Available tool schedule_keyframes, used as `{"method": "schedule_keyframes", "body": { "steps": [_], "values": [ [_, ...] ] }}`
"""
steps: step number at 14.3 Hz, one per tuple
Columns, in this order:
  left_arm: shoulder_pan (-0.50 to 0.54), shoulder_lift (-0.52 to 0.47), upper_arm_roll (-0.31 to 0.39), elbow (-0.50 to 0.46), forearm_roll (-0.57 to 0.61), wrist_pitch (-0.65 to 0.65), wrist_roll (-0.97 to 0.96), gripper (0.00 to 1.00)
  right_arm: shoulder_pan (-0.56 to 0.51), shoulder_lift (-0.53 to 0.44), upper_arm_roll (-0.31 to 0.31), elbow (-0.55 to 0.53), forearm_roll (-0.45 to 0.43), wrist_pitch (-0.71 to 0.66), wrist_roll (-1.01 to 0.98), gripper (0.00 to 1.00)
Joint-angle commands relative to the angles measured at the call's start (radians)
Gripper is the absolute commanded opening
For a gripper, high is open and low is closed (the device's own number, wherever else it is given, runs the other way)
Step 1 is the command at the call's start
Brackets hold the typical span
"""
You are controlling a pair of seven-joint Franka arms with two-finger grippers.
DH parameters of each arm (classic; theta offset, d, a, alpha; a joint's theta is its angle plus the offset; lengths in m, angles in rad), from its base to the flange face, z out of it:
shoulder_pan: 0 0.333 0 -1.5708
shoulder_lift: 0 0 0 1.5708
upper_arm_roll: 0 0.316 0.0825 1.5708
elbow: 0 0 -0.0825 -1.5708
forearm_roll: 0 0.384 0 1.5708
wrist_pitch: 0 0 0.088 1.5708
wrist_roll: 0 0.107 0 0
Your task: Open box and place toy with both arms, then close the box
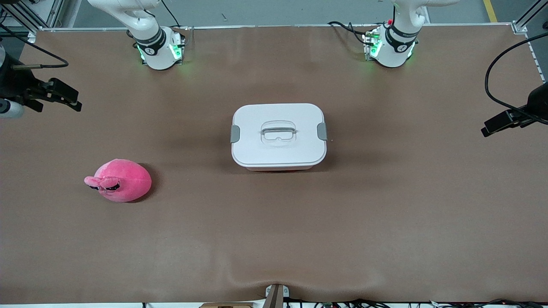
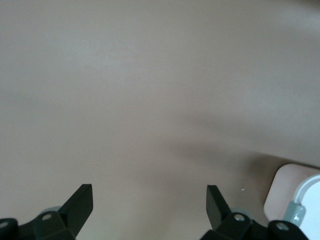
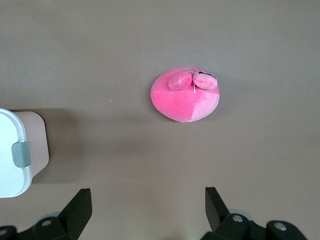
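The box (image 1: 278, 134) stands closed at the middle of the table, its white lid on, a grey clip (image 1: 235, 134) at each end and a recessed handle (image 1: 278, 131) in the centre. The pink plush toy (image 1: 121, 180) lies on the table toward the right arm's end, nearer the front camera than the box. My right gripper (image 3: 147, 202) is open and empty high over bare table, with the toy (image 3: 184, 100) and one end of the box (image 3: 12, 155) in its view. My left gripper (image 2: 149, 200) is open and empty over bare table, a box corner (image 2: 300, 200) showing. Both grippers show in the front view.
The arm bases (image 1: 158, 49) (image 1: 391, 47) stand along the table's edge farthest from the front camera. My black grippers with cables jut in at the right arm's end (image 1: 51, 94) and the left arm's end (image 1: 513, 117). The brown table cover (image 1: 274, 239) is slightly rippled near the front camera.
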Motion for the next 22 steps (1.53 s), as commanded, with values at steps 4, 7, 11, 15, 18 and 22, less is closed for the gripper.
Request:
{"method": "schedule_keyframes", "body": {
  "steps": [4,7,11,15,18,22],
  "values": [
    [-0.040,0.009,-0.007,0.024,-0.016,-0.010,-0.222,1.00,-0.009,-0.014,0.010,-0.016,-0.013,0.011,0.011,1.00],
    [-0.041,0.008,-0.050,0.024,-0.017,-0.014,-0.407,1.00,-0.009,-0.012,0.010,-0.016,-0.013,0.013,0.011,1.00],
    [-0.043,0.008,-0.105,0.021,-0.017,-0.017,-0.587,1.00,-0.007,-0.011,0.010,-0.016,-0.013,0.016,0.011,1.00],
    [-0.043,0.009,-0.163,0.015,-0.017,-0.017,-0.748,1.00,-0.006,-0.011,0.010,-0.016,-0.013,0.016,0.011,1.00],
    [-0.044,0.011,-0.200,0.012,-0.017,-0.026,-0.860,1.00,-0.004,-0.011,0.010,-0.017,-0.013,0.016,0.011,1.00],
    [-0.052,0.028,-0.268,0.014,-0.019,-0.026,-1.043,1.00,-0.004,-0.011,0.010,-0.017,-0.013,0.019,0.011,1.00]
  ]
}}
